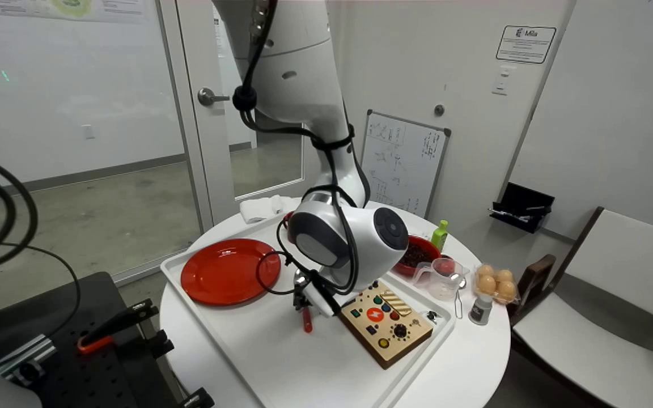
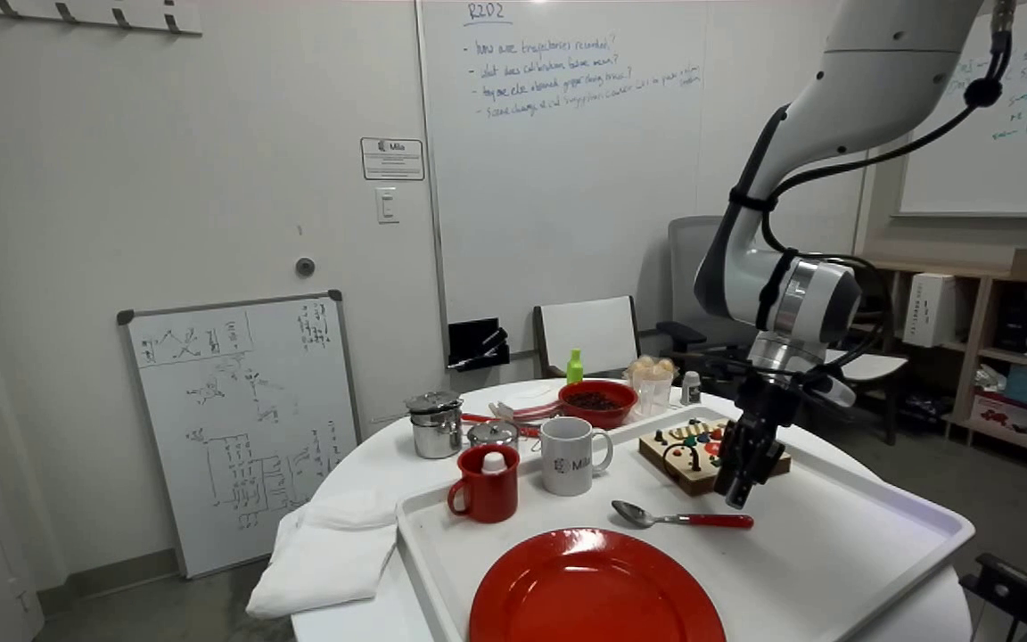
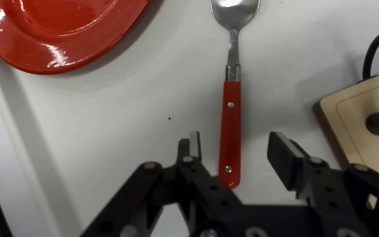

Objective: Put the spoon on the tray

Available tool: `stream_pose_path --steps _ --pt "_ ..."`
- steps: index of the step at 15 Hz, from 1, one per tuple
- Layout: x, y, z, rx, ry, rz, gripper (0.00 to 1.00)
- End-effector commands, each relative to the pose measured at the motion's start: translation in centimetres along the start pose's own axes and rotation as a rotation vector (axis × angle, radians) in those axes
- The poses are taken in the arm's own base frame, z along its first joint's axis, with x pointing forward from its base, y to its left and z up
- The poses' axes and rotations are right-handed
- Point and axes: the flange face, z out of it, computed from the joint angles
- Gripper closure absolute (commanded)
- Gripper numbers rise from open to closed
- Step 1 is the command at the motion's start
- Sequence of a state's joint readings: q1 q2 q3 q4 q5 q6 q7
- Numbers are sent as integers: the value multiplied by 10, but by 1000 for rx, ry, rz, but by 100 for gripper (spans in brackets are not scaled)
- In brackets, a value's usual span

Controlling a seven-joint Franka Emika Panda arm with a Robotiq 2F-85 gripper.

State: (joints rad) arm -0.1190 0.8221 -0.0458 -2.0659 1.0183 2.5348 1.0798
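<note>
The spoon has a metal bowl and a slim red handle [image 3: 230,131]. It lies flat on the white tray [image 3: 127,131], between the red plate and the wooden board. The spoon also shows in both exterior views [image 1: 307,320] [image 2: 714,521], partly hidden by the arm in one of them. The low-rimmed tray shows in both exterior views [image 1: 270,345] [image 2: 834,553]. My gripper [image 3: 234,136] is open and empty. In the wrist view its fingers stand on either side of the red handle, apart from it. In an exterior view the fingertips [image 2: 735,497] are above the handle end.
On the tray are the red plate [image 2: 598,588], a wooden board with coloured knobs [image 2: 692,468], a red mug [image 2: 488,486] and a white mug [image 2: 567,455]. Behind are a red bowl [image 2: 598,406], metal pots [image 2: 436,428] and eggs [image 1: 495,283].
</note>
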Motion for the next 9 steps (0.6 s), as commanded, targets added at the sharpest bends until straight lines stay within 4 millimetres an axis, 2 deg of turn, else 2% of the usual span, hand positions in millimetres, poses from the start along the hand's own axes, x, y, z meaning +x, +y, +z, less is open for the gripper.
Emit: stream_pose_path --steps 1,3,5,9 --pt "-2 -4 2 -7 -9 6 11" --pt "-6 0 -4 14 18 -14 1" --pt "-16 6 -11 45 104 -90 0" --pt "-52 27 -28 24 245 -277 0"
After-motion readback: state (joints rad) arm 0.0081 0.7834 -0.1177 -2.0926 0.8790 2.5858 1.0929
